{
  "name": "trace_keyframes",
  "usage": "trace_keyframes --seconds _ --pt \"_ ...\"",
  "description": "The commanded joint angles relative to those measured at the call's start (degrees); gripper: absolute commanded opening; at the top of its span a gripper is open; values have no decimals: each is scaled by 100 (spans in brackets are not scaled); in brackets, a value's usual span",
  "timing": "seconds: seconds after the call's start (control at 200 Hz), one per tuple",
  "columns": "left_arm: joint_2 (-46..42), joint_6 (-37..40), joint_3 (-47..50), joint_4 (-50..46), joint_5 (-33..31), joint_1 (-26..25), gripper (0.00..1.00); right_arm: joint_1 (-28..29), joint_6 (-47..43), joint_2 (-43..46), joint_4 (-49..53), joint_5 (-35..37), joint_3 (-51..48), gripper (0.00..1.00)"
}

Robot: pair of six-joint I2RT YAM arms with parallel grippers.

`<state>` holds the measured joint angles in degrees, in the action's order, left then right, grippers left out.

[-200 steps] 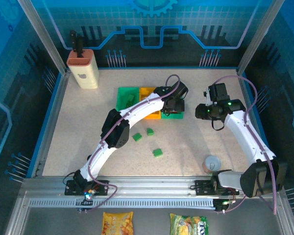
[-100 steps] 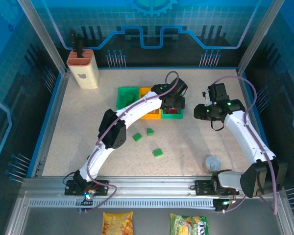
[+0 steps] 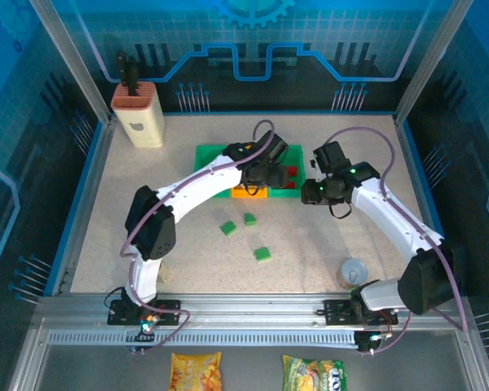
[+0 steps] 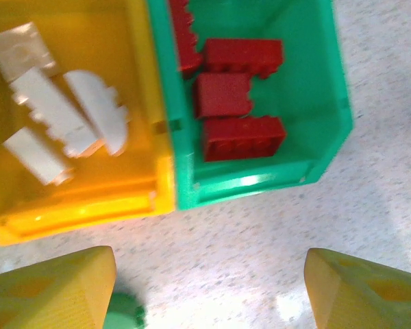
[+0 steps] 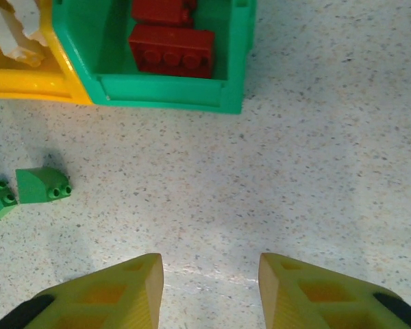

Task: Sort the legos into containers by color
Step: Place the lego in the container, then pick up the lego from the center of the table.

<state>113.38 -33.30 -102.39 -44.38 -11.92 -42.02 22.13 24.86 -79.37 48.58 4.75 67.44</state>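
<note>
Three joined containers stand mid-table: a green one (image 3: 208,156), an orange-yellow one (image 4: 75,209) holding white legos (image 4: 51,113), and a green one (image 4: 246,188) holding red legos (image 4: 236,96). Three green legos (image 3: 227,228) (image 3: 250,218) (image 3: 262,254) lie loose on the table in front of them. My left gripper (image 3: 265,173) hovers over the front edge of the orange-yellow and right green containers, open and empty (image 4: 212,288); a green lego (image 4: 127,314) lies by its left finger. My right gripper (image 5: 211,274) is open and empty over bare table, just right of the red legos' container (image 5: 164,92).
A beige holder with a terracotta top (image 3: 138,116) stands at the back left. A grey cup (image 3: 353,271) sits at the front right. Two snack bags (image 3: 196,371) (image 3: 314,373) lie below the rail. Blue walls ring the table.
The left arm has swung left, carrying its gripper from over the right green container toward the orange-yellow one. The right gripper has moved left, closer to the containers.
</note>
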Motion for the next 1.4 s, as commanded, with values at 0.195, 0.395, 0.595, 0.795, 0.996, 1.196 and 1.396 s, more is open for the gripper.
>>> trace_keyframes --seconds 0.195,0.395,0.595,0.795,0.996,1.196,1.396 --pt "-1313 80 1854 646 362 585 73 853 553 -704 195 474 681 42" --pt "-1870 100 2773 800 459 858 72 1416 746 -1275 309 631 1137 42" --pt "-2209 41 3395 664 239 901 69 1829 854 -1733 443 687 1482 42" --pt "-2177 -358 3863 724 285 897 68 1979 884 -1913 507 694 1588 42" --pt "-1865 -764 4032 833 274 831 68 1982 793 -1919 519 723 1615 42" --pt "-1306 -953 3791 852 329 578 69 1953 643 -1932 541 746 1617 42" --pt "-841 -1003 3552 739 268 414 73 1876 535 -1891 511 678 1547 42"
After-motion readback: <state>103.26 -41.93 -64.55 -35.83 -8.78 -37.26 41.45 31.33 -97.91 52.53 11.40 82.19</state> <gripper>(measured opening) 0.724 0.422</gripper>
